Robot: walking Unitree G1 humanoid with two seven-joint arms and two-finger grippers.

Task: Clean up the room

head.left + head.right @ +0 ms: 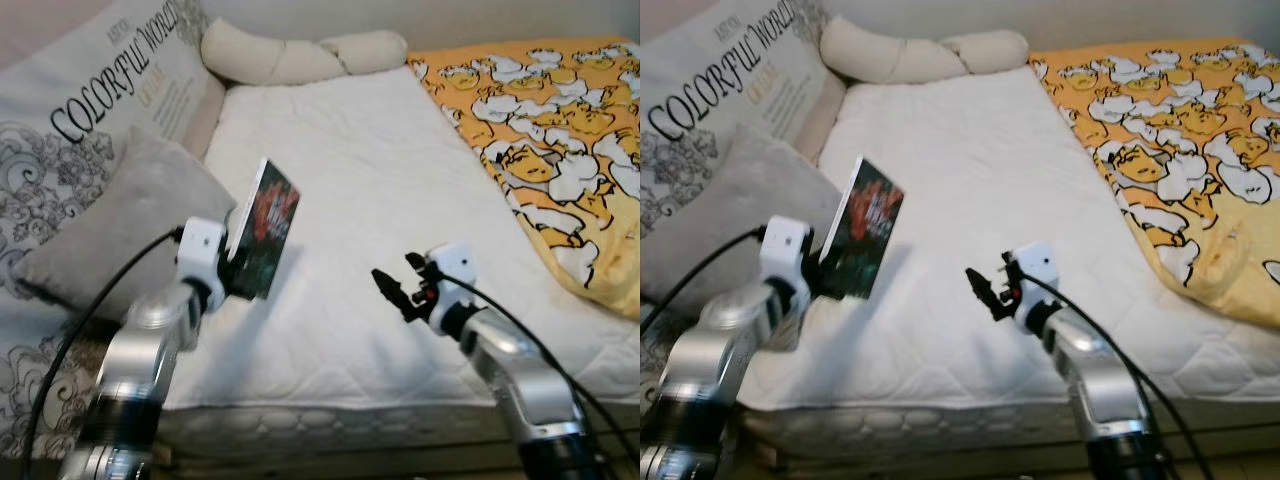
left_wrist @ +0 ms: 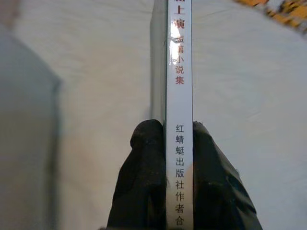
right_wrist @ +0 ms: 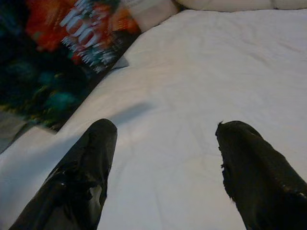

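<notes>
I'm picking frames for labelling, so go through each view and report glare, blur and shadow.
Left eye view: soft even light, the book casts a faint shadow on the mattress. Left wrist view: glare streaks the book's spine between the left gripper fingers; background blurred. Right wrist view: the right gripper fingers look dark and soft, cover blurred.

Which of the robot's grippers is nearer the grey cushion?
Left. The left gripper, holding a book, hovers right beside the grey cushion; the right gripper is farther across the mattress.
</notes>
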